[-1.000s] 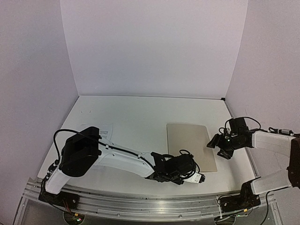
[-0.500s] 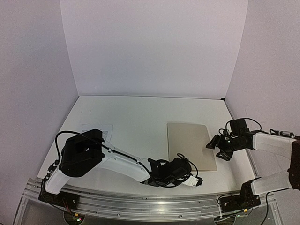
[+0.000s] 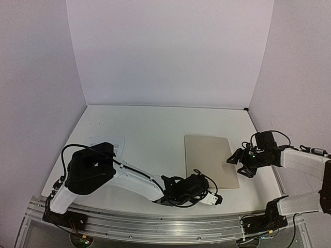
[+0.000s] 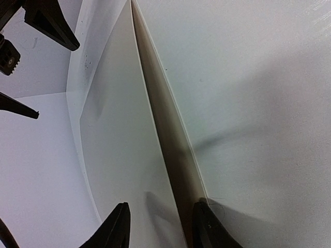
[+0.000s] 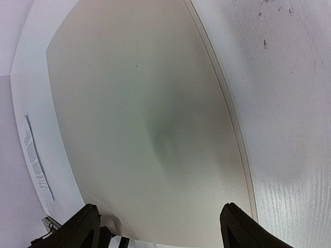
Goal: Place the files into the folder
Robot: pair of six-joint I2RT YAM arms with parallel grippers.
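Since the folder lies shut right of centre, the files well apart at left, the left gripper straddles its near-left edge, jaws apart, likely to lift the cover, while the right gripper hovers wide open.

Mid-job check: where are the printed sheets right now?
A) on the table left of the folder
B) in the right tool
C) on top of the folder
A: the files lie flat on the table, well left of the folder, partly hidden behind the left arm.
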